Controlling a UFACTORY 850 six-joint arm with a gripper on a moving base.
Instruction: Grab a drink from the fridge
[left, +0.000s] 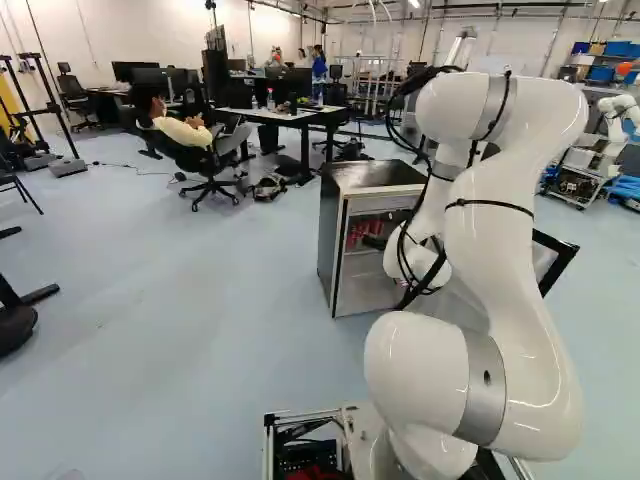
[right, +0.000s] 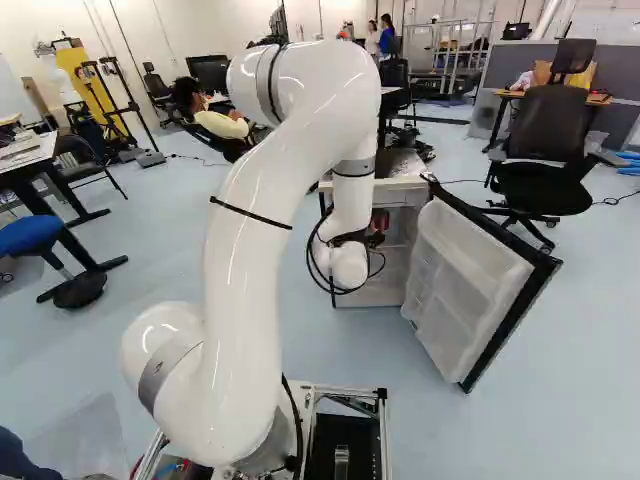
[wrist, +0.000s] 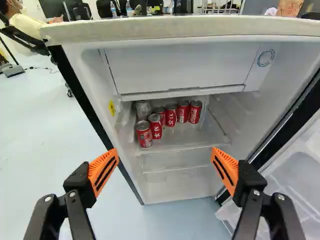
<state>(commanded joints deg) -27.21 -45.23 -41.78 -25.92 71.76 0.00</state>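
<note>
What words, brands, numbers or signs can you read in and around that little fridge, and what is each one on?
None reads clearly enough to quote.
Red cans: pale lettering, too small and blurred.
Silver can: no readable text.
Yellow sticker on the fridge's inner side wall: dark mark, too small.
Blue round mark beside the white flap: illegible.

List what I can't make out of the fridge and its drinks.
- Silver can, lower part: wrist view, hidden by the nearest red can.
- Inside of the top compartment: wrist view, behind its closed flap.
- Much of the open door: left base view, behind the arm.
- Door's outer part: wrist view, cut off by the edge.
</note>
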